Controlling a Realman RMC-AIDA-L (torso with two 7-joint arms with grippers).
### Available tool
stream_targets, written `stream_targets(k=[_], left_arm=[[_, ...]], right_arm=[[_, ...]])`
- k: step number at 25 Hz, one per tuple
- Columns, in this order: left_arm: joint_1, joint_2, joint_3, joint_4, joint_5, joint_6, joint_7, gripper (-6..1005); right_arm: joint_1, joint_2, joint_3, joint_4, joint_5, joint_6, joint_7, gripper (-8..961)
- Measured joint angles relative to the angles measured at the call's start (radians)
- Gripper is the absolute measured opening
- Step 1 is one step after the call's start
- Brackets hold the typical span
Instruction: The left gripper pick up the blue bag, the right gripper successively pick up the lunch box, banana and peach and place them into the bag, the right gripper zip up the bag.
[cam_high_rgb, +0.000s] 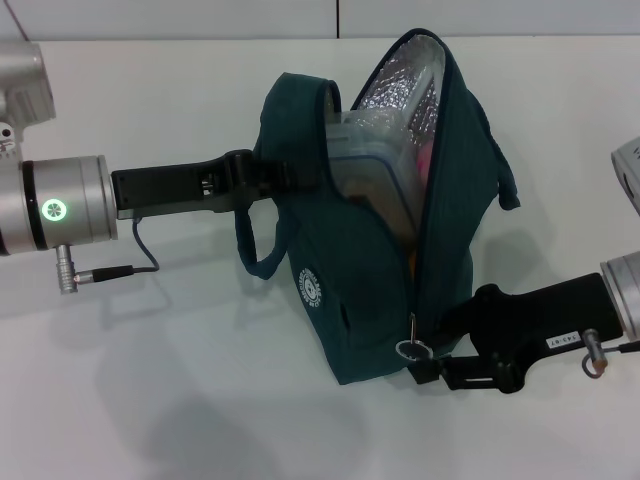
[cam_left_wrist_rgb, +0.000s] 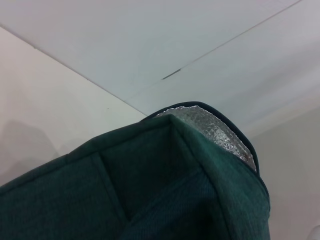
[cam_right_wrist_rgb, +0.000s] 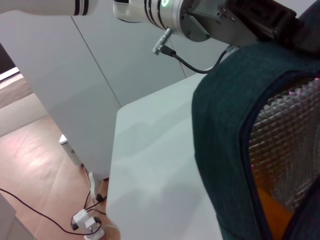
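Left gripper (cam_high_rgb: 262, 178): I'm seeing it clamping the blue bag (cam_high_rgb: 345, 300) handle.
Right gripper (cam_high_rgb: 432, 368): closing on the zip pull (cam_high_rgb: 411, 350), bag gaping.
Lunch box (cam_high_rgb: 375, 160): sitting inside.

A plain white, smooth-topped table (cam_high_rgb: 180, 400) is carrying the scene. A large dark teal fabric lunch bag (cam_high_rgb: 370, 300) with silver foil lining is sitting directly on it, between the left gripper (cam_high_rgb: 275, 180) and the right gripper (cam_high_rgb: 430, 360), its base just beside the right gripper's fingertips.
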Motion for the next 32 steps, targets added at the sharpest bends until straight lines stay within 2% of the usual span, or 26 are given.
stream_targets(k=[2,7,18,24,32], left_arm=[[0.0,0.0,0.0,0.0,0.0,0.0,0.001,41],[-0.001,0.0,0.0,-0.008,-0.001,0.0,0.008,45],[-0.004,0.003,-0.001,-0.011,-0.002,0.0,0.008,54],[-0.008,0.003,-0.002,-0.011,-0.003,0.0,0.008,59],[0.003,0.004,-0.034,-0.012,-0.003,0.002,0.027,66]], right_arm=[[0.0,0.0,0.001,0.0,0.0,0.008,0.007,474],[-0.001,0.0,0.0,0.0,0.0,0.024,0.024,287],[0.002,0.0,0.0,0.002,-0.001,0.047,0.029,276],[0.003,0.001,-0.007,0.002,-0.001,0.064,0.029,64],[0.005,-0.002,-0.006,-0.004,0.002,0.061,0.029,7]])
